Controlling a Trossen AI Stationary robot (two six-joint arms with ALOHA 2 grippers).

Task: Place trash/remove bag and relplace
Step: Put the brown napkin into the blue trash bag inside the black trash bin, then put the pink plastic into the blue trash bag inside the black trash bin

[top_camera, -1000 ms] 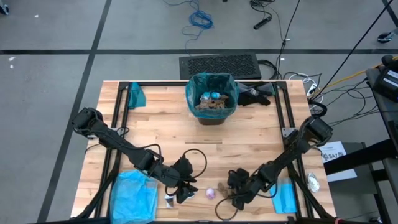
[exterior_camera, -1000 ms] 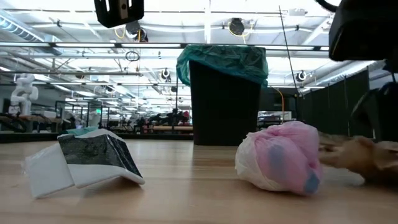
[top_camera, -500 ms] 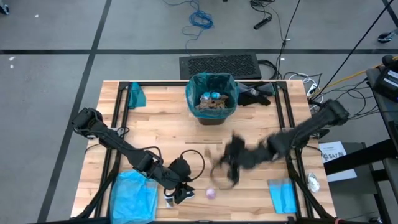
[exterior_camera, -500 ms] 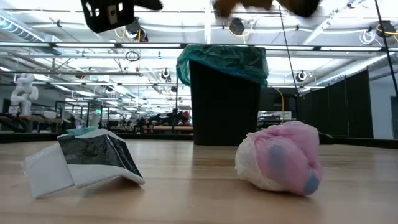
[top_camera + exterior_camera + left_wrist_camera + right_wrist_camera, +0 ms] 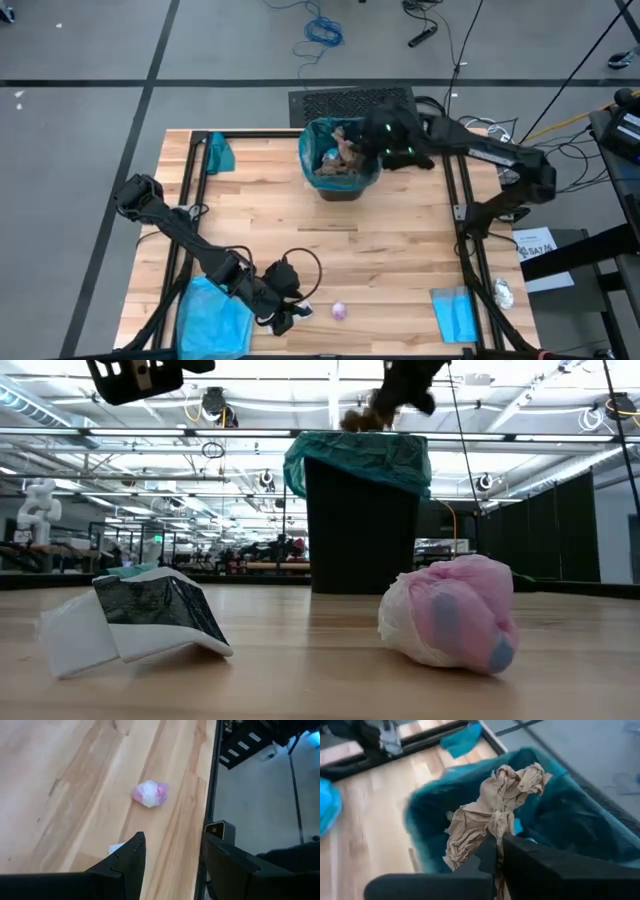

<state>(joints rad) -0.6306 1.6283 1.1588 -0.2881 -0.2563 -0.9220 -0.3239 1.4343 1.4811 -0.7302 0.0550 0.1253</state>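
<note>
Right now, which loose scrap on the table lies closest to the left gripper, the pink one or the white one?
The white scrap, right beside the left gripper; the pink scrap lies farther out.

In the low view the black bin (image 5: 362,525) hides whatever lies inside the teal-green bag (image 5: 358,457), and the right arm is cut off by the top edge, only its black fingertips and a brown scrap (image 5: 362,418) dangling blurred. The left gripper (image 5: 283,312) sits near the high view's bottom edge, wholly in frame. In the right wrist view the crumpled brown paper (image 5: 490,815) covers the bin's contents
</note>
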